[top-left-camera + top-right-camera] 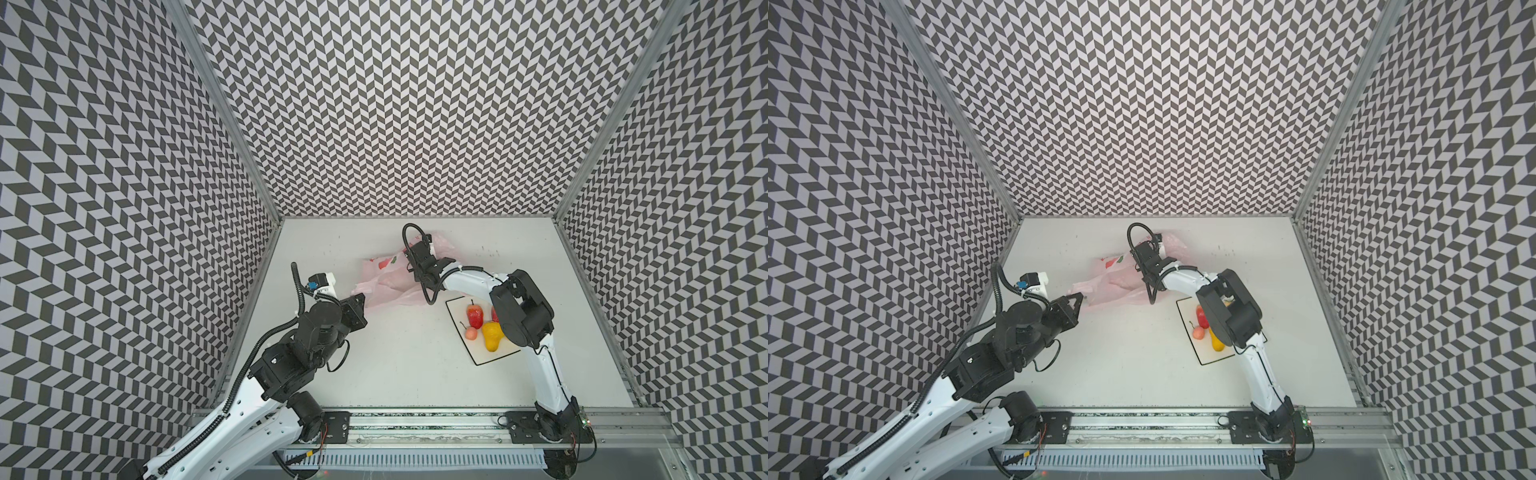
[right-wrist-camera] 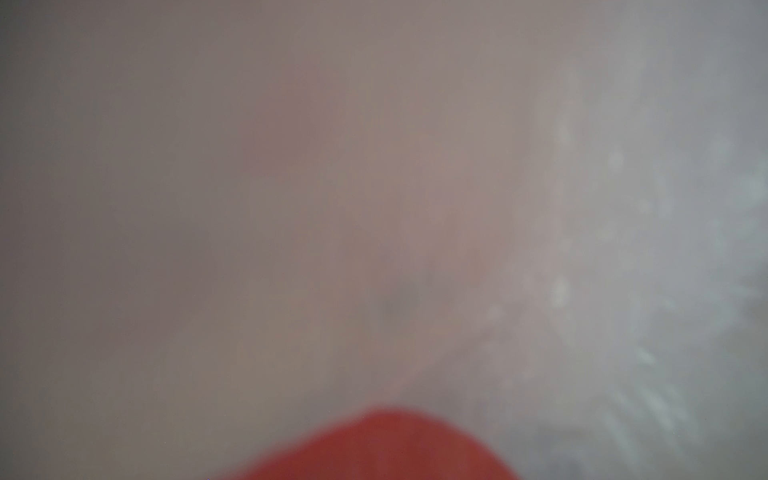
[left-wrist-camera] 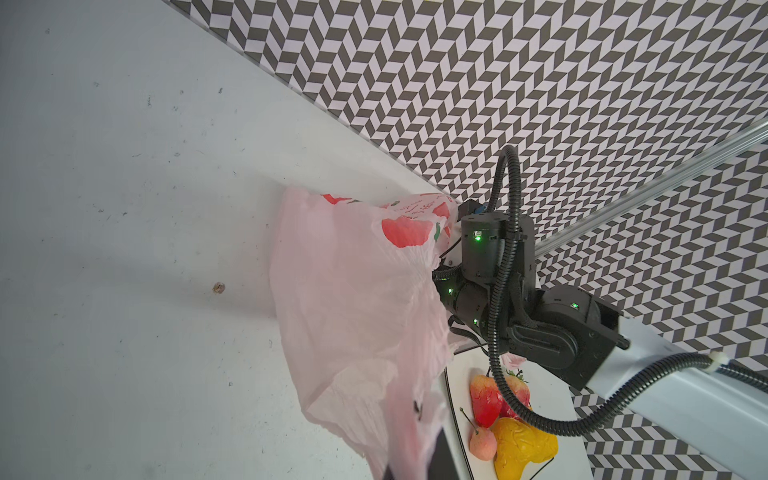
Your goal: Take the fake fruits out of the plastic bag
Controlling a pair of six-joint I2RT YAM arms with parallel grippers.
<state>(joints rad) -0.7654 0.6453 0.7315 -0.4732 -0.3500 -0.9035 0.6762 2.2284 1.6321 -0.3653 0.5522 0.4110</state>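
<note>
- The right hand is buried in the mouth of the plastic bag, reaching in from the right toward the left; the film hides its fingers, so I cannot tell whether it is open or gripping anything; the right wrist view gives only pink haze and a blurred red shape, fruit or print, unclear.
- The left hand is clamped shut on the bag's near-left corner; the bag stretches from there toward the far right, so anything left inside probably lies along that line, nearer the right hand.
- Fake fruits already out, on the white sheet at the right of the table: a red fruit with a stem, a second red piece partly behind the arm, a yellow pear, a pink cherry; what the bag holds does not show.
</note>
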